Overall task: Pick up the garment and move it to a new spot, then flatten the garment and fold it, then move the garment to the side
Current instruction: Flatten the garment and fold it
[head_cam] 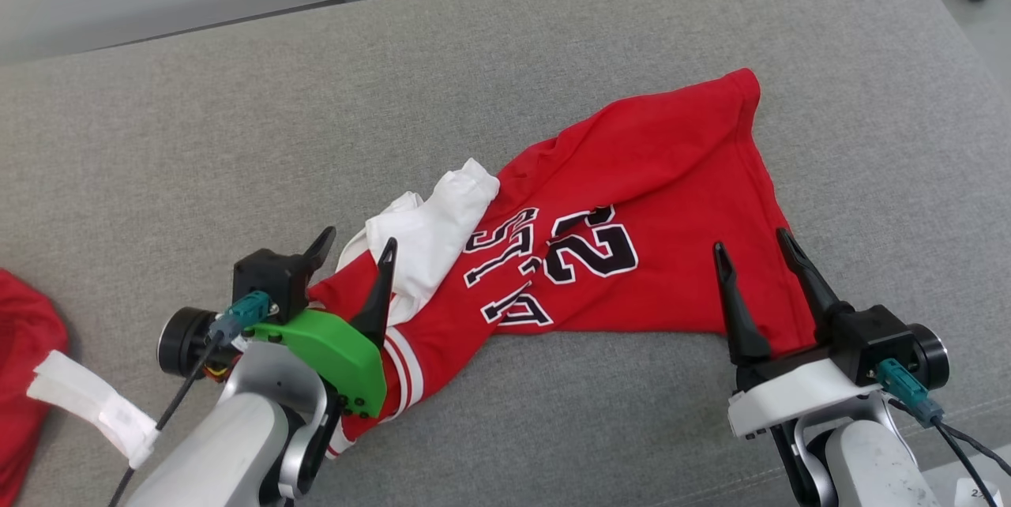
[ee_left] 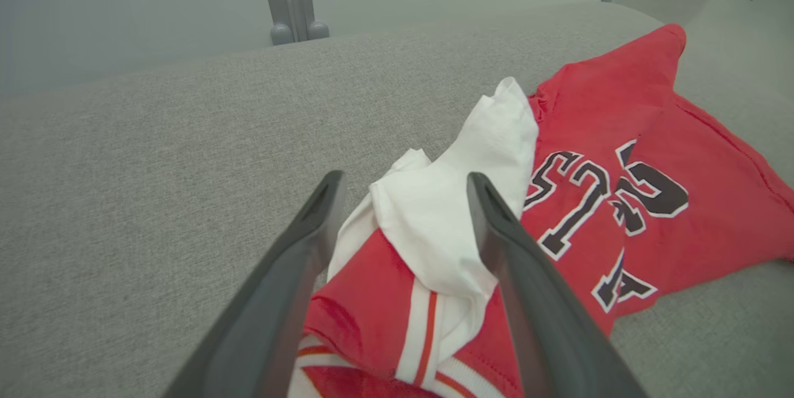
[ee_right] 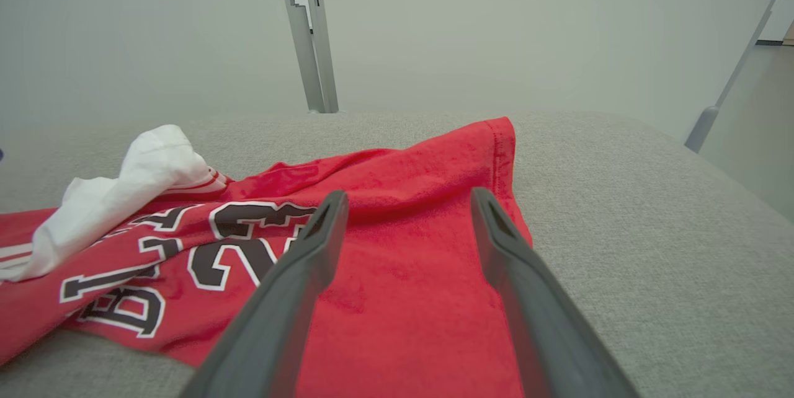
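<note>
Red cloth with black, white-edged lettering makes up the garment point(head_cam: 632, 199), which is spread crumpled and slantwise across the middle of a grey upholstered surface point(head_cam: 237, 136), its far corner drawn out towards the right. A white sleeve point(head_cam: 430, 230) is bunched over its left part, and striped white trim is seen at its near left end. The left gripper point(head_cam: 358, 238) is held over that near left end with its fingers apart, cloth showing between them in the left wrist view; whether the cloth is touched cannot be told. The right gripper point(head_cam: 749, 239) is held at the garment's near right edge, its fingers likewise parted and nothing clamped. A second red cloth point(head_cam: 24, 333) is seen at the left edge, well apart.
</note>
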Tool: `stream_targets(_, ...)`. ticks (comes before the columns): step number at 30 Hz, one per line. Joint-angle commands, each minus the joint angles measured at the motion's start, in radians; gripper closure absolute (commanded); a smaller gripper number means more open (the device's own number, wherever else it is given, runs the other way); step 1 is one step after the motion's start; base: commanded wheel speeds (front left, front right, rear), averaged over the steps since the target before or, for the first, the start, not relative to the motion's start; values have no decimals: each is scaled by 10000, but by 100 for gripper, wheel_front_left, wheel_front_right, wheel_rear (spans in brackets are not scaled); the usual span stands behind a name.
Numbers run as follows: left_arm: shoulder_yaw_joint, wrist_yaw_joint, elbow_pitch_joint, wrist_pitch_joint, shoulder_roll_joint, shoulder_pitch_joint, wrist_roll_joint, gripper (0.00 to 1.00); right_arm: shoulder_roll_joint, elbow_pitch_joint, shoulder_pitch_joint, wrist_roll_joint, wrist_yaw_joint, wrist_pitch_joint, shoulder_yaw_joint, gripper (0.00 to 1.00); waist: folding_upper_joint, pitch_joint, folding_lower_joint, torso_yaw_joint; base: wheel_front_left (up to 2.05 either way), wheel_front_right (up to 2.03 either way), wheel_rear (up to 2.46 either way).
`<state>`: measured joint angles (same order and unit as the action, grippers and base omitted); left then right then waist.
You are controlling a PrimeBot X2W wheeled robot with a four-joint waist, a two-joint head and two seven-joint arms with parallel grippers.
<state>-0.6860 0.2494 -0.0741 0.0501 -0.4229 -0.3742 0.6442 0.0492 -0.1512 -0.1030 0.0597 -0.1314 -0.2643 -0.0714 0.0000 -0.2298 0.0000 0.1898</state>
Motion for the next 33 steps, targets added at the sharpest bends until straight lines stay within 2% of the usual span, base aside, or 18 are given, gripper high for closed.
stream_targets(1, 14, -104, -272, 29, -15, -252, 62, 0, 22, 31, -81, 66, 14, -2, -27, 0, 0, -124, 0, 84, 0, 0, 0)
stream_targets(7, -12, -564, -1951, 143, 231, -1082, 172, 0, 20, 59, -243, 74, 14, -2, -8, 0, 0, -447, 0, 249, 0, 0, 0)
stream_targets(13, -80, -879, -2992, 90, 416, -1535, 200, 0, 20, 74, -262, 124, 14, -2, 42, 0, 0, -583, 0, 381, 0, 0, 0)
stream_targets(14, -99, -910, -3093, 95, 416, -1584, 180, 29, 19, 80, -261, 128, 14, -2, 39, 0, 0, -593, 0, 394, 0, 0, 0)
stream_targets(16, -140, -1001, -3264, 57, 437, -1656, 158, 100, 19, 82, -256, 148, 14, -2, 41, 0, 0, -603, 0, 419, 0, 0, 0)
stream_targets(23, -284, -1297, -3265, -51, 430, -1624, 219, 100, 19, 71, -143, 161, 14, -2, 151, 0, 0, -499, 0, 308, 0, 0, 0)
stream_targets(33, -46, -1205, -2233, -912, 78, -1311, 81, 100, 20, 17, -60, -76, 14, -2, 86, 0, 0, 56, 0, -81, 0, 0, 0)
